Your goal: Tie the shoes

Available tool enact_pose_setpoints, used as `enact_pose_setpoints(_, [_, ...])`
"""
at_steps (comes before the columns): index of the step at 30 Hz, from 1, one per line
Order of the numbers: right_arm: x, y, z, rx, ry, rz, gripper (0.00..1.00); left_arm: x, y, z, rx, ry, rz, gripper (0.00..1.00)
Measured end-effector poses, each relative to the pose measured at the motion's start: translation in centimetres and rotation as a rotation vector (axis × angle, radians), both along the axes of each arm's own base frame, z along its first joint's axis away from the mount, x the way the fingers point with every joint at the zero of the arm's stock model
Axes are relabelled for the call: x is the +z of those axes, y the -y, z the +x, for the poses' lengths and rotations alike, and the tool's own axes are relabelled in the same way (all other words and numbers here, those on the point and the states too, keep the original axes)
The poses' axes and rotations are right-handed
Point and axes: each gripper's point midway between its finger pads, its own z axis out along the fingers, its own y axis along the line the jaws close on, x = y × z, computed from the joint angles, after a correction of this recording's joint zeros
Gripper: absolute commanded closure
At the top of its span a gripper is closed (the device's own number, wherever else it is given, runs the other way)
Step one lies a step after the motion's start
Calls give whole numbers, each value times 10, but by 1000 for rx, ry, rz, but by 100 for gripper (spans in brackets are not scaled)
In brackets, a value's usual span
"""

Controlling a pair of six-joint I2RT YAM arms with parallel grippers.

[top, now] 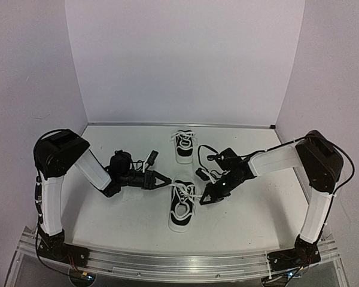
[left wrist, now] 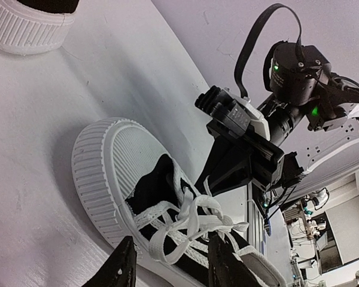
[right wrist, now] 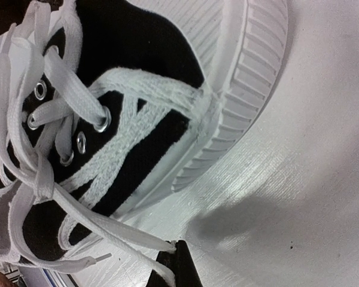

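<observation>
The near shoe (top: 180,209), a black sneaker with a white toe cap, lies between my two grippers with its toe towards the back wall. My left gripper (top: 166,179) is at its left side. In the left wrist view its fingers (left wrist: 124,266) stand apart, open (left wrist: 173,263), with the knotted white laces (left wrist: 191,224) between them above the shoe (left wrist: 102,173). My right gripper (top: 204,200) is at the shoe's right side. In the right wrist view it (right wrist: 176,264) is shut on a white lace (right wrist: 107,224) drawn taut from the shoe (right wrist: 137,42). The far shoe (top: 183,146) stands apart behind.
The far shoe's sole (left wrist: 24,27) shows at the top left of the left wrist view. White walls (top: 185,60) close the back and sides of the table. A metal rail (top: 179,263) runs along the near edge by the arm bases.
</observation>
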Motion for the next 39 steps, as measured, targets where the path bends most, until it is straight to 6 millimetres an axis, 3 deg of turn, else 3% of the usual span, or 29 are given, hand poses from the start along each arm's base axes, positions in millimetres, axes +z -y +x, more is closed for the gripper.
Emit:
enact_pose_setpoints(7, [0, 0, 0, -3, -3, 0, 100, -3, 1, 1, 1, 1, -7, 63])
enact_pose_setpoints(12, [0, 0, 0, -4, -4, 0, 100, -9, 1, 1, 3, -21, -5, 73])
enact_pose_setpoints(15, [0, 0, 0, -4, -4, 0, 100, -6, 2, 2, 2, -16, -16, 83])
enact_pose_setpoints(18, [0, 0, 0, -4, -5, -1, 100, -1, 3, 3, 1, -8, -35, 99])
enact_pose_setpoints(27, [-3, 4, 0, -17, -7, -26, 100, 6, -14, -6, 47, 3, -24, 100])
enact_pose_setpoints(35, [-2, 9, -4, -30, -1, -44, 100, 37, -24, 0, 117, 115, 24, 100])
enact_pose_setpoints(39, [-1, 11, -3, -36, 8, -50, 100, 27, -29, 3, 141, 115, 83, 100])
